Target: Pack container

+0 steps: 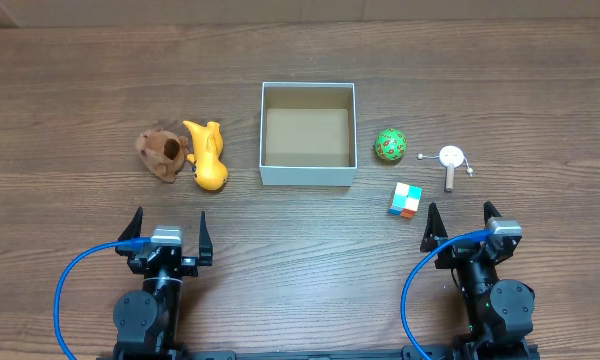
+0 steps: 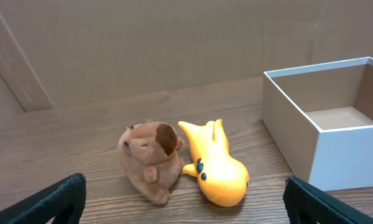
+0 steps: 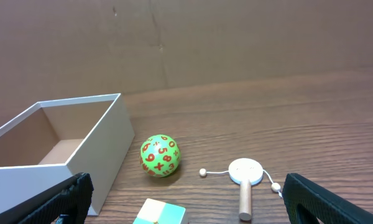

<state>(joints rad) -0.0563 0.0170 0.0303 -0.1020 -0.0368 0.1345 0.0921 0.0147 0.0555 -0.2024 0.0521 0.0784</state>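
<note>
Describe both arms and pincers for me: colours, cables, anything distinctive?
Both arms are black with rounded joint housings. The left pincer and right pincer each have two black, tapering fingers, a silver-grey block behind them, and a looping blue cable.

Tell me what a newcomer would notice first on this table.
The white-walled container sits at the table's centre, open and empty, its brown floor bare. On the left arm's side a yellow toy and a brown plush lie side by side; on the right arm's side are a green numbered ball, a coloured cube and a small white drum toy. The left gripper and right gripper stand open at the near edge.
</note>
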